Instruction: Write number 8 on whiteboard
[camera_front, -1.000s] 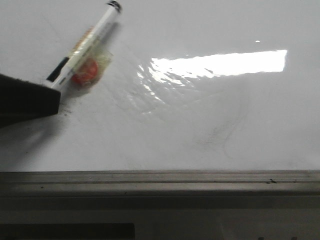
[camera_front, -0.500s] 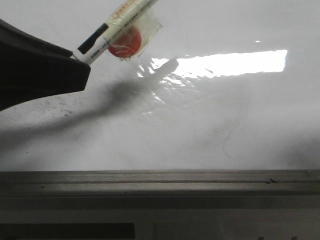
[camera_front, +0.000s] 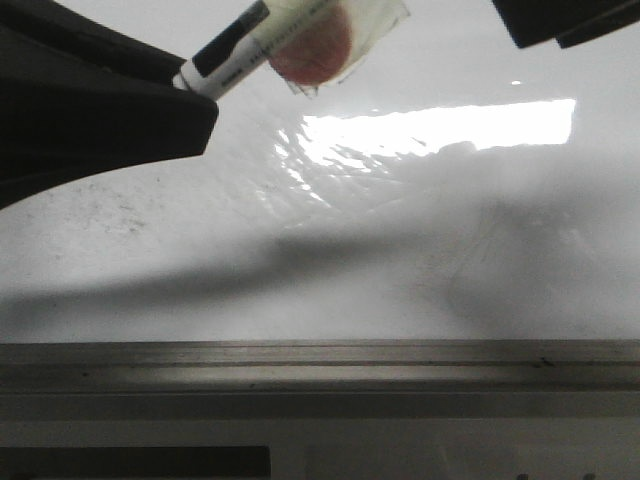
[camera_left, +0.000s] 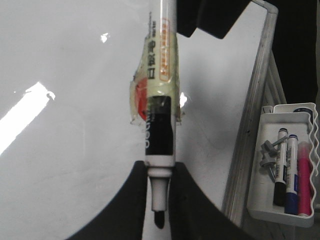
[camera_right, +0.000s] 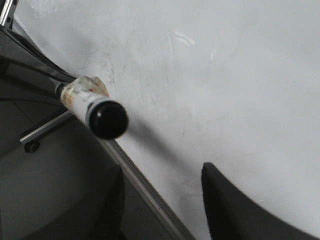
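The whiteboard fills the front view, glossy with glare and faint grey smudges; no black number 8 shows on it. My left gripper is shut on a white marker wrapped in yellowish tape with a red patch. In the left wrist view the fingers clamp the marker just behind its bare black nib, and its body sticks out beyond them, above the board. My right gripper is open and empty over the board's edge. The marker's black rear end points toward it.
The board's grey metal frame runs along the near edge. A white tray beside the frame holds black, blue and pink markers. The right gripper's dark body hangs at the front view's top right.
The left gripper rose with the marker and moved right in the front view. The right gripper came into view at the top right, and wide shadows spread across the board.
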